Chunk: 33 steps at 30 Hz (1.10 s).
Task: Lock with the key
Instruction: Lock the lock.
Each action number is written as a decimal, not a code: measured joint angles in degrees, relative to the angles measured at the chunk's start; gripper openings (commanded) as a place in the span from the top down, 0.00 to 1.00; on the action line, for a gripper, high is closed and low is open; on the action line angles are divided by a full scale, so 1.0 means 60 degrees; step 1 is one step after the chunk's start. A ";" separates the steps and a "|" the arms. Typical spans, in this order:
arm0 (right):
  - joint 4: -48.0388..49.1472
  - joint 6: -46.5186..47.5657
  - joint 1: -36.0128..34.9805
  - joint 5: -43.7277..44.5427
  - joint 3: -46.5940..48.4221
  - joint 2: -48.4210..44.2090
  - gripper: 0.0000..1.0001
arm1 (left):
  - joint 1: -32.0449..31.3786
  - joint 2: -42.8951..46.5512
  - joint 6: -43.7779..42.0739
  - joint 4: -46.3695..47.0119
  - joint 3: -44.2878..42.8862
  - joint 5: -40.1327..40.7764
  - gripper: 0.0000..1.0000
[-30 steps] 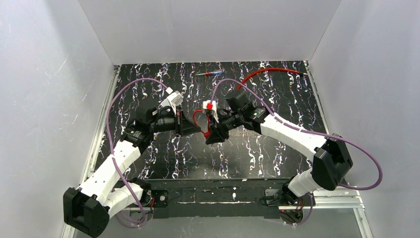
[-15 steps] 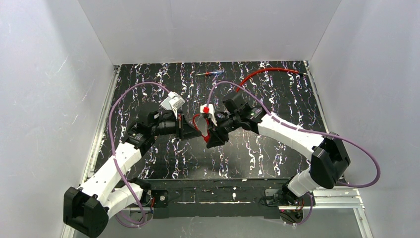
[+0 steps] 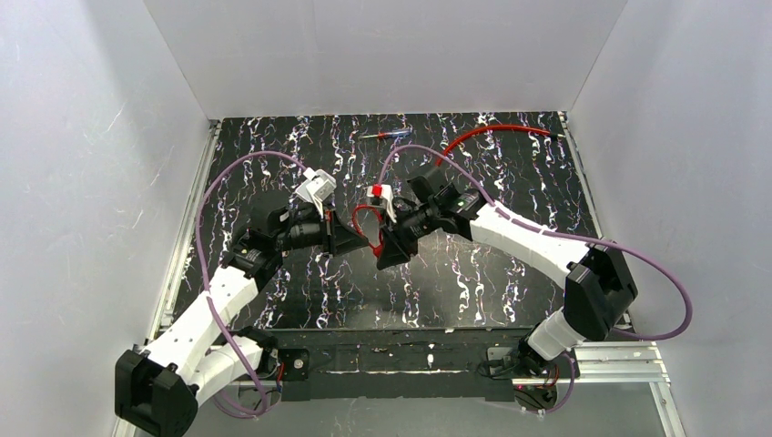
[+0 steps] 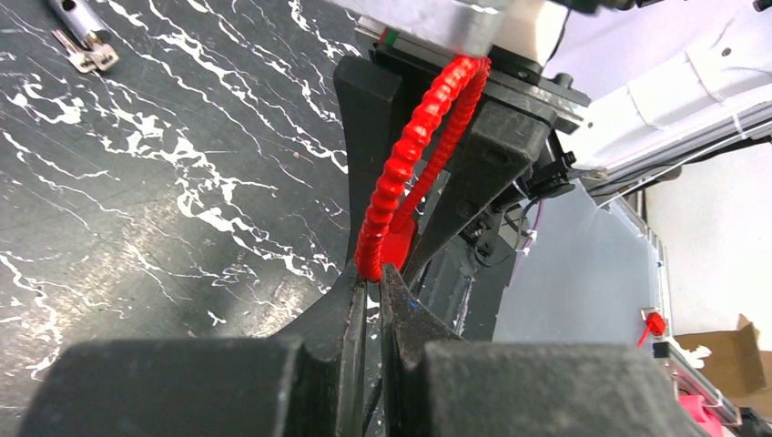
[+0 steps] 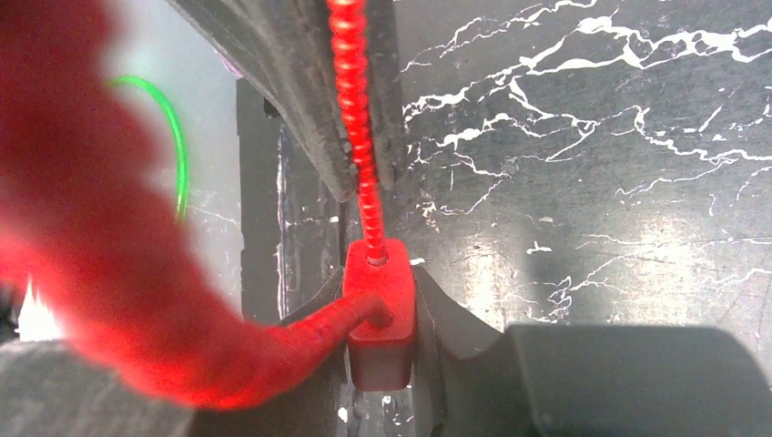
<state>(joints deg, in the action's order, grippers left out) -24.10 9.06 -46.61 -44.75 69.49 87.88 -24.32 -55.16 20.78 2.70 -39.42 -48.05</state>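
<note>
A red cable lock hangs between my two grippers above the middle of the mat (image 3: 368, 221). Its red block-shaped body (image 5: 380, 314) sits between the right gripper's (image 5: 382, 289) shut fingers. Its ribbed red cable (image 4: 410, 155) loops up from the body. My left gripper (image 4: 373, 273) pinches that cable at its fingertips, right next to the body. In the top view the left gripper (image 3: 362, 239) and the right gripper (image 3: 386, 248) meet tip to tip. A small bunch of metal keys (image 4: 84, 50) lies on the mat, apart from both grippers.
A blue and red pen-like object (image 3: 386, 135) and a long red cable (image 3: 492, 130) lie at the back of the black marbled mat (image 3: 473, 273). White walls enclose the left, back and right sides. Purple cables arch over both arms.
Both arms have shifted slightly, the left wrist and the right gripper both moving a little left. The lock stays held between them.
</note>
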 measured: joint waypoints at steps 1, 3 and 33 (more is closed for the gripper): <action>0.0084 -0.0127 0.0033 -0.0062 0.0000 0.0011 0.99 | 0.0000 0.0040 -0.0047 -0.0025 -0.0033 0.0073 1.00; 0.0331 -0.0415 0.0142 -0.0248 0.0000 0.0033 0.99 | 0.0018 0.0135 -0.0175 -0.0168 -0.0164 0.0200 1.00; 0.4313 -0.1228 0.0550 -0.1774 -0.1847 -0.1228 0.99 | 0.1126 -0.0517 0.0933 -0.0040 -0.1880 -0.1832 0.43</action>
<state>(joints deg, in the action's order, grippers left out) 1.78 1.69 -43.31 -55.40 58.41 80.51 -17.56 -58.26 26.37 2.46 -50.70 -59.05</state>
